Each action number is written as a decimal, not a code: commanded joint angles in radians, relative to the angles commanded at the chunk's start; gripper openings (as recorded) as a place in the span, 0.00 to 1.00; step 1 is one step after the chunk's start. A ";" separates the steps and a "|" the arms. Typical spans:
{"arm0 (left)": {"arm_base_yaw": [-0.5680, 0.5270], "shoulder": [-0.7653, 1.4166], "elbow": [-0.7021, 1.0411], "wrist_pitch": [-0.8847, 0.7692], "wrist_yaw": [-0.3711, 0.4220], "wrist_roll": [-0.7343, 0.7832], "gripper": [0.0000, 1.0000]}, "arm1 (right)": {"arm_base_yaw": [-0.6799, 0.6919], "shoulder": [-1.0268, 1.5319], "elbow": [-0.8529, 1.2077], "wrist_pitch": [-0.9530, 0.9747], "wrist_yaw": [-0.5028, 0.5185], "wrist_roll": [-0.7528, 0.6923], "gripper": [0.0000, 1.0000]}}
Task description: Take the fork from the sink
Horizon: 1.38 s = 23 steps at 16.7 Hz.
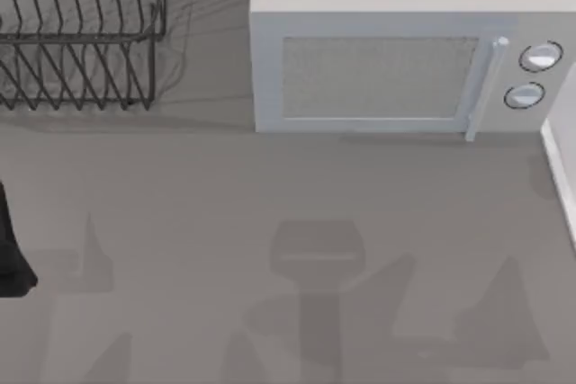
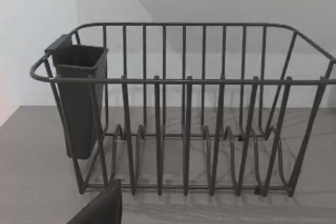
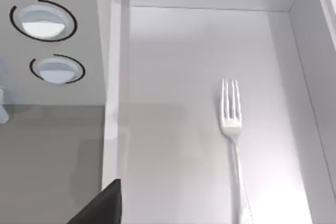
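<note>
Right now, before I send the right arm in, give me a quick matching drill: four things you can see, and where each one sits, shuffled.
Things:
1. fork
2. wire rack
3. microwave
4. dark caddy

Places:
A. hung on one end of the rack's rim
B. table's far left corner in the top view
C. lying flat on the pale sink floor
D. at the back of the table, two round knobs on its right side

Pairs: 1-C, 2-B, 3-D, 4-A
</note>
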<state>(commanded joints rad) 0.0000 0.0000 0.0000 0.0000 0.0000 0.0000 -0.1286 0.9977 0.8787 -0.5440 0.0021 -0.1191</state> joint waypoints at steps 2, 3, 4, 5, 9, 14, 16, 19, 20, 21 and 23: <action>0.000 0.000 0.000 0.000 0.000 0.000 1.00 | -0.027 0.235 0.195 -0.116 0.000 -0.025 1.00; 0.000 0.000 0.000 0.000 0.000 0.000 1.00 | -0.041 0.352 0.292 -0.173 0.001 -0.038 1.00; 0.000 0.000 0.000 0.000 0.000 0.000 1.00 | -0.054 0.467 0.387 -0.230 0.001 -0.050 1.00; 0.000 0.000 0.000 0.000 0.000 0.000 1.00 | -0.067 0.579 0.480 -0.285 0.001 -0.062 1.00; 0.000 0.000 0.000 0.000 0.000 0.000 1.00 | -0.113 0.979 0.808 -0.480 0.002 -0.105 1.00; 0.000 0.000 0.000 0.000 0.000 0.000 1.00 | -0.151 1.294 1.069 -0.638 0.002 -0.140 1.00; 0.000 0.000 0.000 0.000 0.000 0.000 1.00 | -0.158 1.348 1.115 -0.667 0.003 -0.146 1.00; 0.000 0.000 0.000 0.000 0.000 0.000 1.00 | -0.159 1.359 1.125 -0.673 0.003 -0.147 1.00; 0.000 0.000 0.000 0.000 0.000 0.000 1.00 | -0.159 1.359 1.125 -0.673 0.003 -0.147 1.00; 0.000 0.000 0.000 0.000 0.000 0.000 1.00 | -0.159 1.359 1.125 -0.673 0.003 -0.147 1.00; 0.000 0.000 0.000 0.000 0.000 0.000 1.00 | -0.153 1.360 1.120 -0.669 0.003 -0.146 1.00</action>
<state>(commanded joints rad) 0.0000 0.0000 0.0000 0.0000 0.0000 0.0000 -0.2821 2.3580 1.9986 -1.2129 0.0049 -0.2656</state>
